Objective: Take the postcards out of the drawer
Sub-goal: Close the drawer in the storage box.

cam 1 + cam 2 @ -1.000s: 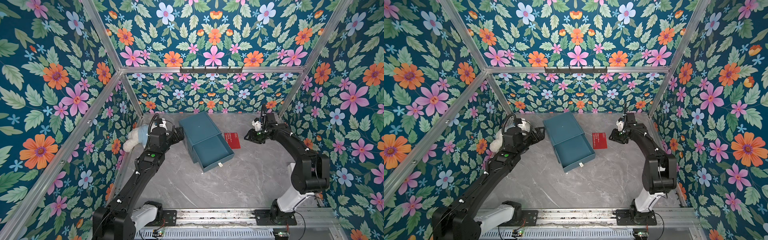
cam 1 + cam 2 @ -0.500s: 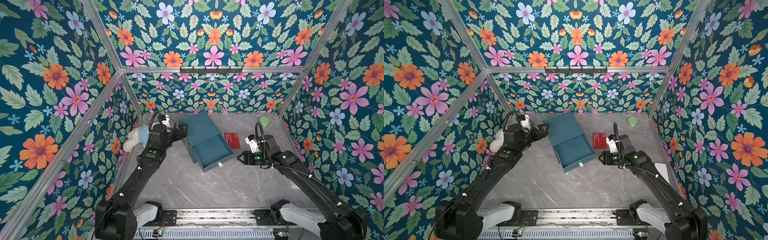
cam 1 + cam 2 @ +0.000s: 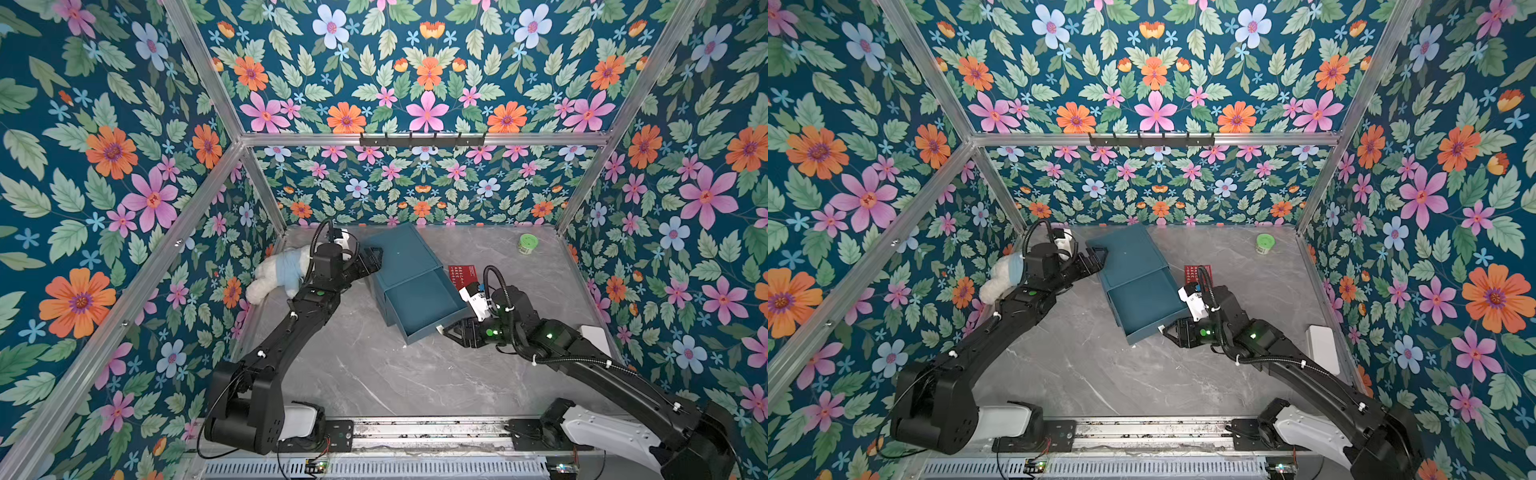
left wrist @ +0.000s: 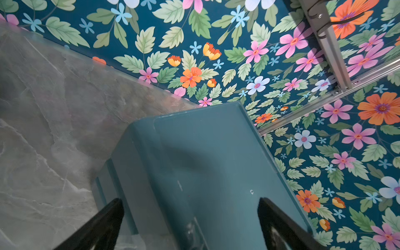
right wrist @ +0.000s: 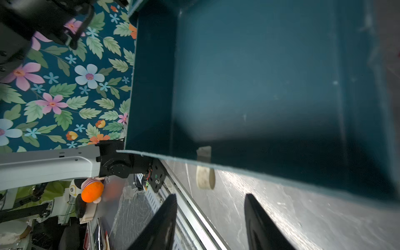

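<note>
Postcard (image 3: 465,274) apart from right tool (image 3: 445,331)

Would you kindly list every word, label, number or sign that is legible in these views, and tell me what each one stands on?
Red postcard, lying beside the drawer: rows of white lettering, too small to read.
Green-lidded jar: any print on it is too small to make out.
Drawer and its cabinet: no markings visible.
No text can be quoted from any view.
</note>
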{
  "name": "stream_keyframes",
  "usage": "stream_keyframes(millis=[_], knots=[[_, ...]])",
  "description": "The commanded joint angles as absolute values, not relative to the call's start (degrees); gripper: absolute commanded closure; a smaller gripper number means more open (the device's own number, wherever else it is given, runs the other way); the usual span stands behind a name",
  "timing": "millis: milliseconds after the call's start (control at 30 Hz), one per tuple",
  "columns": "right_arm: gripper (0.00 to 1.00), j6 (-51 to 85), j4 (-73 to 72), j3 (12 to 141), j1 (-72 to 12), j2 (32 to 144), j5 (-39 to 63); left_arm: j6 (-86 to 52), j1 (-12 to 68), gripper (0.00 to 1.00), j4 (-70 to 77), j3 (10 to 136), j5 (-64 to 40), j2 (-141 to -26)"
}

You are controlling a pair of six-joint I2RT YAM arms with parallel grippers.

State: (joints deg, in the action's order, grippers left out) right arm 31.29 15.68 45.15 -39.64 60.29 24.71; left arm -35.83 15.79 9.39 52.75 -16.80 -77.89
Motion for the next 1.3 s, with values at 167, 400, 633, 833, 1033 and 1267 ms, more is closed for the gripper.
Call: stream_keyframes(millis=[167,400,633,833,1033,1267], knots=[[0.48,33.7,3.5,44.8,-39.9,63.6,25.8,-36.5,15.9,0.02,14.1,50.9,-18.9,-80.5],[0.50,34.1,-2.6,45.4,-40.0,67.1,24.0,-34.7,15.9,0.04,14.4,50.7,-18.5,-81.8],[0.51,33.3,-6.6,48.4,-40.0,71.8,22.0,-35.0,15.9,0.04,14.6,50.8,-19.8,-81.8],[0.51,33.3,-11.8,51.3,-39.9,77.8,21.1,-36.1,15.9,0.04,16.0,50.1,-20.4,-81.2],[0.51,32.5,-16.6,54.8,-40.0,83.8,19.4,-36.3,15.9,0.04,16.3,50.0,-20.6,-80.8],[0.51,32.8,-20.2,57.6,-39.9,89.0,18.7,-36.6,15.9,0.04,16.6,50.1,-20.9,-80.7]])
